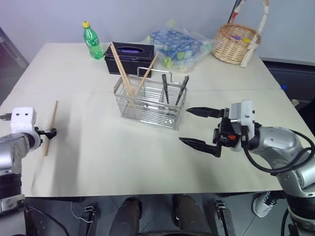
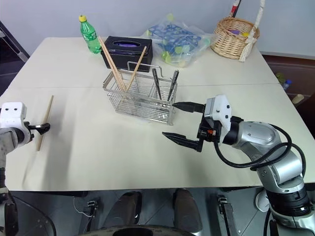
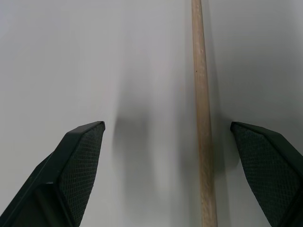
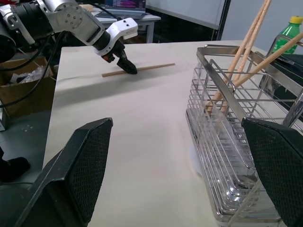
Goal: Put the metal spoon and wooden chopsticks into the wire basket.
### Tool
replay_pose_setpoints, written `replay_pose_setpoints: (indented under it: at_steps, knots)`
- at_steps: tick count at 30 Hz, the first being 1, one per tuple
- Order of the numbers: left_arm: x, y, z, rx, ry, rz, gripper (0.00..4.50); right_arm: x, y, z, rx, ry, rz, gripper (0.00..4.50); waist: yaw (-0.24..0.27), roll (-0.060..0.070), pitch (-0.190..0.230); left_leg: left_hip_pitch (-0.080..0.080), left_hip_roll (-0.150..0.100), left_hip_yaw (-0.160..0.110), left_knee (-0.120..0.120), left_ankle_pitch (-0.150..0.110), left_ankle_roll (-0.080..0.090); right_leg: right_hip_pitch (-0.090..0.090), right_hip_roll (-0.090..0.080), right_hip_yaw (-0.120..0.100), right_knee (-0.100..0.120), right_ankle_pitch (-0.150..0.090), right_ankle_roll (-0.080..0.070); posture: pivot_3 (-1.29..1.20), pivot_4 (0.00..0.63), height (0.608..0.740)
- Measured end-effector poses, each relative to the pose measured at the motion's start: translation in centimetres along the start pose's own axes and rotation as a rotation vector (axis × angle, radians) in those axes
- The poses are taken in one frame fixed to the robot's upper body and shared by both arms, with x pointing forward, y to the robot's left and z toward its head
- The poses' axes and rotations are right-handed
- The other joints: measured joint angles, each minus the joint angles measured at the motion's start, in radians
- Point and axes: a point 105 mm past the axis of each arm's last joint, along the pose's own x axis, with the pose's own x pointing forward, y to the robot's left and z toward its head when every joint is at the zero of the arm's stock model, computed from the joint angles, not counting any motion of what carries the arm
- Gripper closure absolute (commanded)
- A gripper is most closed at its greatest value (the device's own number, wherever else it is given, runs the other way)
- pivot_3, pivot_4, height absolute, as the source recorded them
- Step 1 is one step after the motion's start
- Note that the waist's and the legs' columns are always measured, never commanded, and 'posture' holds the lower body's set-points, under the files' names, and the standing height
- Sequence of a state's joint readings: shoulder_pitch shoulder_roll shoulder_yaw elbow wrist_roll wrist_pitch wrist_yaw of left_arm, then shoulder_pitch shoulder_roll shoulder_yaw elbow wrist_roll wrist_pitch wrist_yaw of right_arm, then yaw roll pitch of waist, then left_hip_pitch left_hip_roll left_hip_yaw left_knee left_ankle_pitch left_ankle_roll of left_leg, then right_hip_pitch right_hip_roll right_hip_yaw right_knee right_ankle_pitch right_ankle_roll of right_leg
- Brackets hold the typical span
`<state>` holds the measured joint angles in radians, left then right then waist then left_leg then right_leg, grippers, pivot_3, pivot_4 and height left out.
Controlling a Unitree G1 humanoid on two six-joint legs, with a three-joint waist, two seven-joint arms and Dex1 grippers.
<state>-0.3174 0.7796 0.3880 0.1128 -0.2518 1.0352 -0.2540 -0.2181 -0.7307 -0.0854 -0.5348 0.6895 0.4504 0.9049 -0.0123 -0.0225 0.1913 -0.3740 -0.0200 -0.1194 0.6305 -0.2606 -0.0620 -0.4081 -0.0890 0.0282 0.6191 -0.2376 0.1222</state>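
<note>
Meanwhile, loose chopstick (image 1: 51, 127) lies flat, pointing away across table (image 1: 98, 162).

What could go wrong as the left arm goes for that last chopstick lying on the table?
1. The loose chopstick lies off-centre between the open left tool, close to one finger; closing may roll or flick it away.
2. It lies flat on the table, so the fingertips may scrape the top or slide over it.
3. The wire basket already holds chopsticks leaning outward; carrying the stick in could knock them.
</note>
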Motion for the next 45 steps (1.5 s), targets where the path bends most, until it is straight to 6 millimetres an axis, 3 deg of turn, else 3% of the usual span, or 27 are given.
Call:
replay_pose_setpoints:
  at_steps: [2, 5, 11, 12, 21, 24, 26, 29, 33, 36, 41, 45]
  knots:
    - [0.0, -0.1, 0.0, -0.005, 0.001, 0.001, 0.01, 0.0, 0.0, 0.0, 0.0, 0.0, -0.002, 0.0, 0.001, 0.0, 0.0, 0.0, 0.0, 0.0, 0.0, 0.0, 0.0, 0.0, 0.0, 0.0, 0.0, 0.0, 0.0, 0.0, 0.15, 0.74]
    - [0.1, -0.5, -0.2, -0.032, 0.0, -0.003, 0.92, 0.0, -0.1, 0.0, 0.0, 0.0, -0.008, 0.0, 0.001, 0.001, 0.0, 0.0, 0.0, 0.0, 0.0, 0.0, 0.0, 0.0, 0.0, 0.0, 0.0, 0.0, 0.0, 0.0, 0.15, 0.74]
    - [0.1, -1.6, -0.3, -0.048, 0.003, -0.033, 4.13, -0.1, -0.3, 0.2, -0.006, -0.002, -0.023, 0.0, -0.005, 0.001, -0.001, 0.001, 0.0, 0.0, 0.0, 0.0, 0.0, 0.0, 0.0, 0.0, 0.0, 0.0, 0.0, 0.0, 0.15, 0.74]
    - [0.1, -1.7, -0.3, -0.05, 0.004, -0.034, 4.45, -0.2, -0.4, 0.2, -0.006, -0.002, -0.023, 0.0, -0.007, 0.001, -0.001, 0.001, 0.0, 0.0, 0.0, 0.0, 0.0, 0.0, 0.0, 0.0, 0.001, 0.0, 0.0, 0.0, 0.15, 0.74]
    - [0.1, -1.5, -0.4, -0.058, 0.003, -0.017, 4.45, -0.2, -0.6, 0.1, -0.002, -0.001, -0.029, 0.0, -0.007, 0.001, -0.001, 0.001, 0.0, 0.0, 0.0, 0.0, 0.0, 0.0, 0.0, 0.0, 0.001, 0.0, 0.0, 0.0, 0.15, 0.74]
    - [0.5, -1.7, 0.5, -0.084, -0.024, -0.008, 4.45, -0.3, -0.6, 0.1, 0.0, 0.002, -0.031, 0.0, -0.003, 0.001, -0.001, 0.0, 0.0, 0.0, 0.0, 0.0, 0.0, 0.0, 0.0, 0.0, 0.001, 0.0, 0.0, 0.0, 0.15, 0.74]
    - [0.7, -2.1, 2.4, -0.121, -0.095, -0.014, 4.45, -0.4, -0.6, 0.0, 0.003, 0.004, -0.034, 0.0, 0.003, 0.0, 0.0, -0.001, 0.0, 0.0, 0.001, 0.0, 0.0, 0.0, 0.0, 0.0, 0.0, 0.0, 0.0, 0.0, 0.15, 0.74]
    - [0.1, -3.0, 7.6, -0.223, -0.285, -0.078, 4.45, -0.6, -0.4, -0.1, 0.022, 0.012, -0.038, 0.0, 0.009, -0.003, 0.0, -0.002, 0.0, 0.0, 0.001, 0.0, 0.0, 0.0, 0.0, 0.0, -0.001, 0.0, 0.0, 0.0, 0.15, 0.74]
    - [-2.8, -4.4, 15.9, -0.251, -0.622, -0.189, 4.45, -0.5, 0.4, 0.8, 0.01, -0.009, -0.024, 0.0, 0.001, -0.004, 0.0, -0.002, -0.001, 0.0, 0.0, 0.0, 0.0, 0.0, -0.001, 0.0, -0.001, 0.0, 0.0, 0.0, 0.15, 0.74]
    - [-4.9, -7.0, 20.1, -0.253, -0.842, -0.327, 4.45, -0.4, 0.4, 1.0, 0.003, -0.015, -0.042, 0.0, 0.001, -0.003, 0.0, -0.002, 0.0, 0.0, 0.0, 0.0, -0.001, -0.001, 0.0, 0.0, -0.001, 0.0, 0.0, 0.0, 0.15, 0.74]
    - [-9.8, -11.8, 24.7, -0.286, -1.114, -0.679, 4.45, -0.6, 0.4, 0.9, 0.003, -0.01, -0.081, 0.0, -0.002, -0.004, 0.0, -0.002, -0.001, 0.001, 0.001, 0.0, 0.0, 0.0, -0.001, 0.0, -0.002, 0.0, 0.0, 0.0, 0.15, 0.74]
    - [-13.1, -13.2, 26.6, -0.304, -1.269, -0.871, 4.45, -0.9, -0.2, 0.8, 0.036, -0.036, -0.159, 0.0, -0.008, -0.003, 0.0, -0.001, 0.0, 0.001, 0.0, 0.0, 0.0, 0.0, 0.0, 0.0, -0.001, 0.0, 0.0, 0.0, 0.15, 0.74]
